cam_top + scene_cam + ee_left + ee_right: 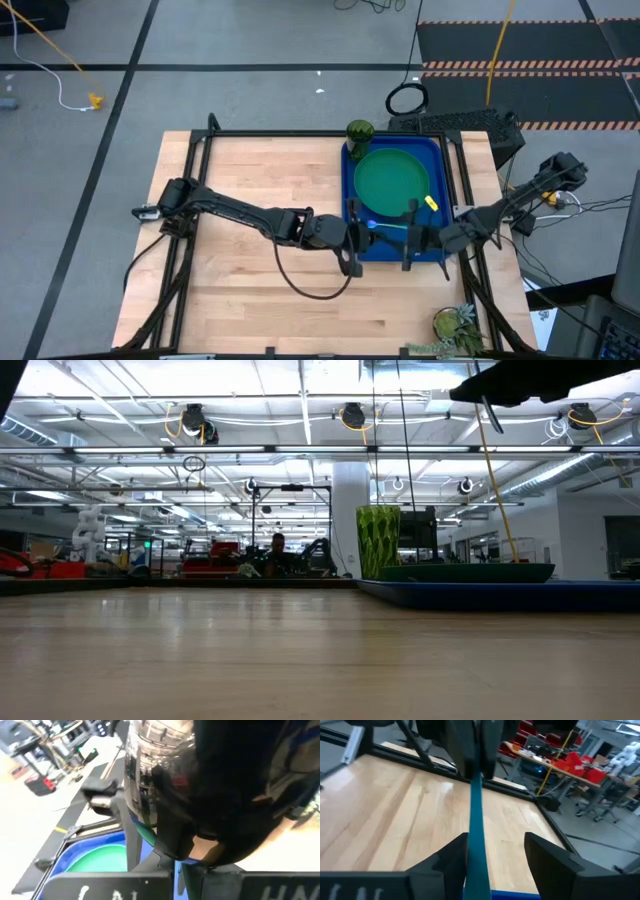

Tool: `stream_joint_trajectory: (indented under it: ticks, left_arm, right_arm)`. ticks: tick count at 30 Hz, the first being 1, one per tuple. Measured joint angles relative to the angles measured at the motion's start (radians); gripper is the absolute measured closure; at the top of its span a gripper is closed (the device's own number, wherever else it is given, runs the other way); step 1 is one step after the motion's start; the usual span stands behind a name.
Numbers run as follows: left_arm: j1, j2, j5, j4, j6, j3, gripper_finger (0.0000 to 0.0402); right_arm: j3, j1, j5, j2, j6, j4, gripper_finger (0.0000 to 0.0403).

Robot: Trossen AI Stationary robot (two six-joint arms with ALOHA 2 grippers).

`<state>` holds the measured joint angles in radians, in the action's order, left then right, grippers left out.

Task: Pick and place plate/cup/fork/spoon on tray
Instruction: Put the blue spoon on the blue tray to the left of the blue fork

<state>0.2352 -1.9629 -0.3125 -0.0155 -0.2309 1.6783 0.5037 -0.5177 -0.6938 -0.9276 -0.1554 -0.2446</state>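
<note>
The blue tray lies at the table's far right with the green plate on it and the cup upright at its far left corner. A slim utensil with a light blue handle hangs level above the tray's near edge, and its head is hidden. My left gripper is shut on one end of it. My right gripper is open, with its fingers on either side of the handle. I cannot tell whether they touch it. My left gripper pinches the utensil between its two fingers at the end nearer the table's left, coming level from the left. The handle sticks out from the fingers toward the right arm, lifted clear of the tray. The fingers hide the utensil's head.
A small yellow piece lies at the plate's right side. A potted leafy plant stands at the near right corner. Bare wood spreads over the table's left and near parts. The black frame runs round the table.
</note>
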Motion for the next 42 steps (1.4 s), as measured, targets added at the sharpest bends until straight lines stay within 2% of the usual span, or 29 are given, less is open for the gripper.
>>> stream_joint_trajectory:
  ticks: [5,16,23,29,33,38,42]
  left_arm:
    - [0.0,0.0,-0.03,0.007,0.066,0.0,0.0389]
    - [0.003,0.001,-0.036,0.017,0.069,0.0,0.0383]
    - [0.005,0.001,-0.03,-0.016,0.074,0.002,0.0368]
    - [0.01,0.026,-0.033,-0.192,0.133,0.0,0.0293]
    - [0.018,0.064,-0.07,-0.411,0.237,0.0,0.0253]
    - [0.03,0.092,-0.116,-0.677,0.383,0.0,0.0244]
    - [0.04,0.109,-0.184,-0.779,0.453,0.001,0.0257]
  right_arm:
    - [0.0,-0.004,-0.014,0.0,0.0,0.002,0.0257]
    - [-0.001,-0.004,0.035,0.034,0.031,0.003,0.0374]
    - [-0.002,-0.004,0.051,0.061,0.061,0.028,0.0377]
    - [0.0,-0.002,0.032,0.078,0.096,0.056,0.0379]
    - [0.0,0.007,0.034,0.095,0.096,0.082,0.0379]
    - [0.006,0.073,0.06,0.108,0.134,0.17,0.0377]
    - [0.086,0.172,0.187,0.072,0.184,0.324,0.0377]
